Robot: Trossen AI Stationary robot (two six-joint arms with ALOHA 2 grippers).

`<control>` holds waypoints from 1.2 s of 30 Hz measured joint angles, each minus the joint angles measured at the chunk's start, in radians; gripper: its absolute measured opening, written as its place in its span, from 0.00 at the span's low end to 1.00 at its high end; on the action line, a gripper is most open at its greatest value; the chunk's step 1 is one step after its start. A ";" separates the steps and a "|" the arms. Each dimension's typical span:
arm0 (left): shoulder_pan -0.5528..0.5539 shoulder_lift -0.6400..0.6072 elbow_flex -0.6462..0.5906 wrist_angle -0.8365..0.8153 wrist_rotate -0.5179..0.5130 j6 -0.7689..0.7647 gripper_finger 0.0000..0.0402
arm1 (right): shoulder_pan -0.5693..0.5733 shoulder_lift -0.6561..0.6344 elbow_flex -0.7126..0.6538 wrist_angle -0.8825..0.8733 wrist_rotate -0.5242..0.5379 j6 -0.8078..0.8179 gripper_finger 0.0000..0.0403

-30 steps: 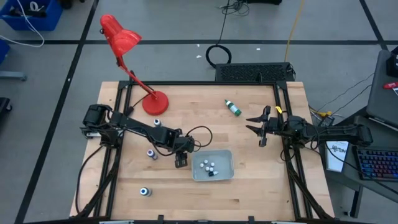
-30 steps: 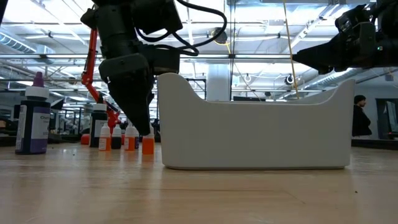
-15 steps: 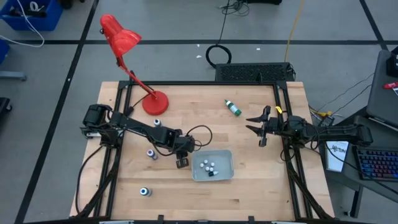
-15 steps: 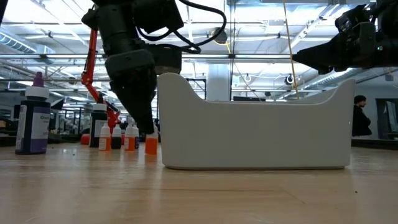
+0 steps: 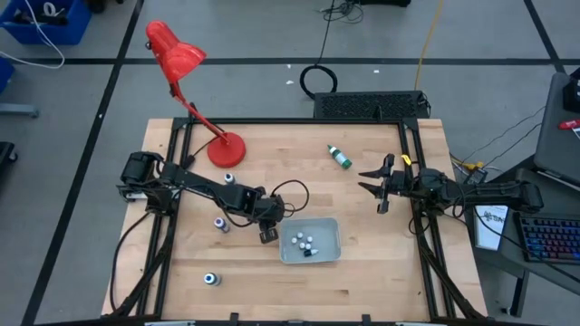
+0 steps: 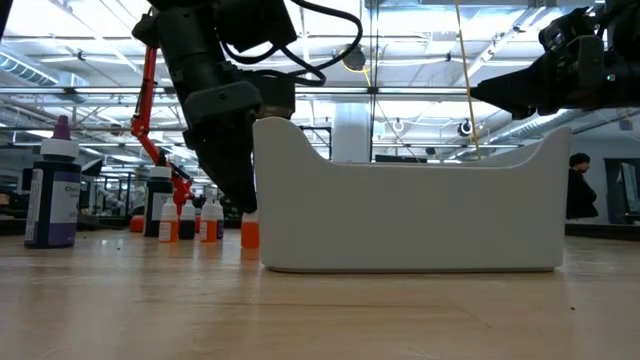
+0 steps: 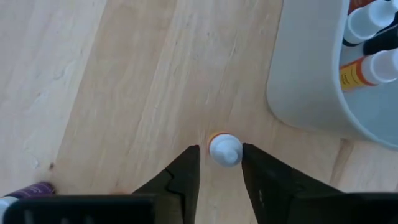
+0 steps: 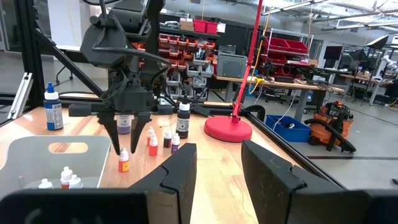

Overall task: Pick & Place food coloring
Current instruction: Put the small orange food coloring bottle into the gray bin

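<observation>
The left gripper (image 7: 221, 163) is part open around an orange vial (image 7: 224, 150), the tray (image 7: 305, 74) just beyond. The right gripper (image 8: 217, 163) waits, fingers spread.

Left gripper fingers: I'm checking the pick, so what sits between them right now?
In the left wrist view, a small orange vial with a white cap stands between the left gripper fingers, beside the tray.

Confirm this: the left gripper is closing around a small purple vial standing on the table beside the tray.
Wrong colour. The vial between the left gripper fingers is orange with a white cap, as the low view shows. It does stand on the table beside the tray.
</observation>
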 joint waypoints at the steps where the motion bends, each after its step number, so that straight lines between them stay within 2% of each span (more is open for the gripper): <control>1: 0.000 0.000 0.000 0.000 0.001 0.000 0.32 | 0.000 0.000 0.000 0.000 0.000 0.000 0.29; 36: -0.002 0.000 0.000 0.026 -0.005 -0.078 0.30 | 0.000 0.000 0.000 0.000 0.000 0.000 0.29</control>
